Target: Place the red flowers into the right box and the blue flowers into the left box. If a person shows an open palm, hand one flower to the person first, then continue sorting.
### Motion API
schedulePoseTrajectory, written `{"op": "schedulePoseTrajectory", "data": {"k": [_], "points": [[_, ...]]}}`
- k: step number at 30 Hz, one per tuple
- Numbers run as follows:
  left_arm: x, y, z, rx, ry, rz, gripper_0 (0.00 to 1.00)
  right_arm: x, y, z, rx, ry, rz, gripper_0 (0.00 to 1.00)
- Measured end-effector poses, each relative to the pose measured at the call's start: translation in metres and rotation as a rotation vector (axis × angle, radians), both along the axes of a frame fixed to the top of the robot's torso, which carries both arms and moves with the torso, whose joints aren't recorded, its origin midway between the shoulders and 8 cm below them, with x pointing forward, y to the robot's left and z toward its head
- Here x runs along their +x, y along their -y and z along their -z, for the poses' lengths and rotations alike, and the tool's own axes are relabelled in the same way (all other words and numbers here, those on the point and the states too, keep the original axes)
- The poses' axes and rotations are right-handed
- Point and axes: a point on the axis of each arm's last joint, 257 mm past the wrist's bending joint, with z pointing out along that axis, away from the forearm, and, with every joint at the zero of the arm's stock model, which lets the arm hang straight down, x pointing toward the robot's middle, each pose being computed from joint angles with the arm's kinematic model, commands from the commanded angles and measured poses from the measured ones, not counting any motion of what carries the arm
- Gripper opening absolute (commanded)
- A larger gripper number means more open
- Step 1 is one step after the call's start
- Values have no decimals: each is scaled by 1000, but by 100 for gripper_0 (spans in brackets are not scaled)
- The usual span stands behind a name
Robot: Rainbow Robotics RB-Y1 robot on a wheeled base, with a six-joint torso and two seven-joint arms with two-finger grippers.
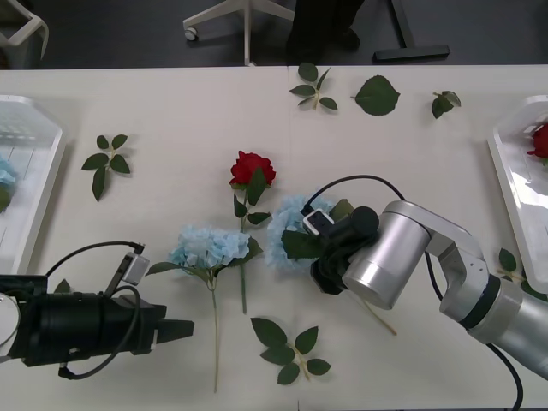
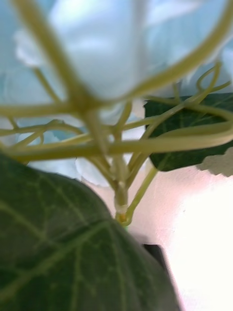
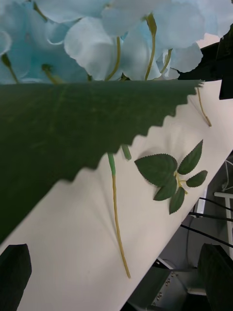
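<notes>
Two blue flowers lie mid-table: one [image 1: 201, 246] with its long stem toward me, and a second [image 1: 289, 224] to its right. My right gripper [image 1: 327, 267] is down among that second flower's leaves and stems, which crowd its wrist view [image 2: 116, 53]. My left gripper [image 1: 184, 329] hovers open near the front edge, just left of the first blue flower's stem, whose head [image 3: 111, 39] and large leaf [image 3: 73, 131] show close ahead of it. A red flower [image 1: 251, 169] lies behind the blue pair. Another red flower [image 1: 539, 139] rests in the right box [image 1: 514, 180]. The left box [image 1: 38, 184] holds a blue flower [image 1: 5, 175].
Loose green leaf sprigs lie on the white table: one at the left [image 1: 106, 161], one near the front [image 1: 289, 347], and several along the far edge [image 1: 375, 94]. A chair base and table legs stand beyond the far edge.
</notes>
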Motion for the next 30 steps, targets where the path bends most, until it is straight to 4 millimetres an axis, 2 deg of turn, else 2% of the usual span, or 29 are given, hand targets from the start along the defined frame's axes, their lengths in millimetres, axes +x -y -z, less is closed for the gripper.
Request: {"op": "schedulePoseTrajectory", "data": {"k": [7, 11, 16, 20, 23, 27, 30], "points": [[13, 46, 15, 34, 49, 14, 100, 7, 0, -10, 46, -9, 33, 0], [18, 69, 18, 5, -7, -43, 100, 14, -5, -28, 139, -33, 76, 0], [17, 87, 21, 6, -36, -46, 100, 31, -7, -73, 261, -22, 73, 0], [22, 90, 21, 29, -4, -35, 100, 50, -12, -115, 274, 53, -116, 0], [27, 91, 23, 53, 22, -31, 100, 58, -31, -144, 318, 70, -196, 0], [32, 89, 24, 81, 48, -28, 100, 80, -62, -184, 415, 109, -228, 0], [33, 89, 24, 84, 50, -27, 100, 88, -84, -205, 474, 116, -271, 0]]}}
